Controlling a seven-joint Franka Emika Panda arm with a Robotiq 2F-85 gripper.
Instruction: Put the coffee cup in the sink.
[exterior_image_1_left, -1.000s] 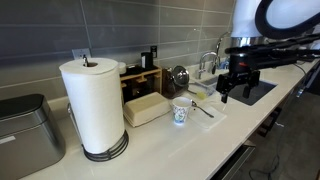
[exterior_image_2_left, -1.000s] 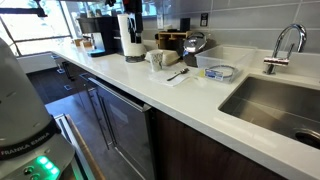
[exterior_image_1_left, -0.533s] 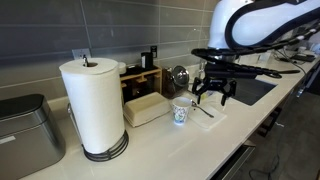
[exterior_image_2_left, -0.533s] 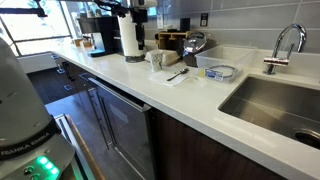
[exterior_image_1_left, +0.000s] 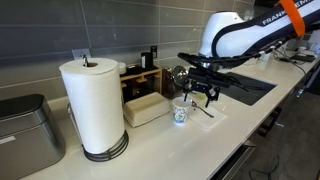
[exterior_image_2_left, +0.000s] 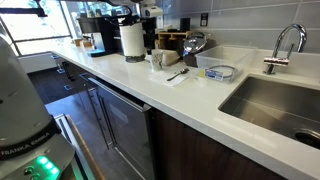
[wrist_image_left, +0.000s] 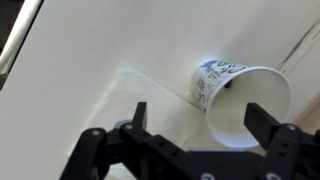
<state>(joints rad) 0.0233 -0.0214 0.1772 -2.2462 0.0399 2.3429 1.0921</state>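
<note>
The coffee cup (exterior_image_1_left: 180, 113) is a small white paper cup with blue print, standing upright on the white counter in front of a wooden box. It also shows in an exterior view (exterior_image_2_left: 159, 58) and in the wrist view (wrist_image_left: 235, 100). My gripper (exterior_image_1_left: 203, 96) hangs just above and beside the cup, open and empty; in the wrist view (wrist_image_left: 200, 118) its two fingers straddle the cup's rim without touching it. The sink (exterior_image_2_left: 275, 102) (exterior_image_1_left: 255, 90) is a steel basin at the counter's end, also seen behind the arm.
A tall paper towel roll (exterior_image_1_left: 93, 105) and a steel box (exterior_image_1_left: 25, 128) stand nearby. A wooden box (exterior_image_1_left: 142, 82), a tan clamshell food container, a spoon on a white napkin (exterior_image_1_left: 203, 110), a jar with a metal lid and a faucet (exterior_image_2_left: 285, 45) crowd the counter.
My arm has swung from over the sink toward the cup and lowered. The gripper now sits over the cup. The cup has not moved.
</note>
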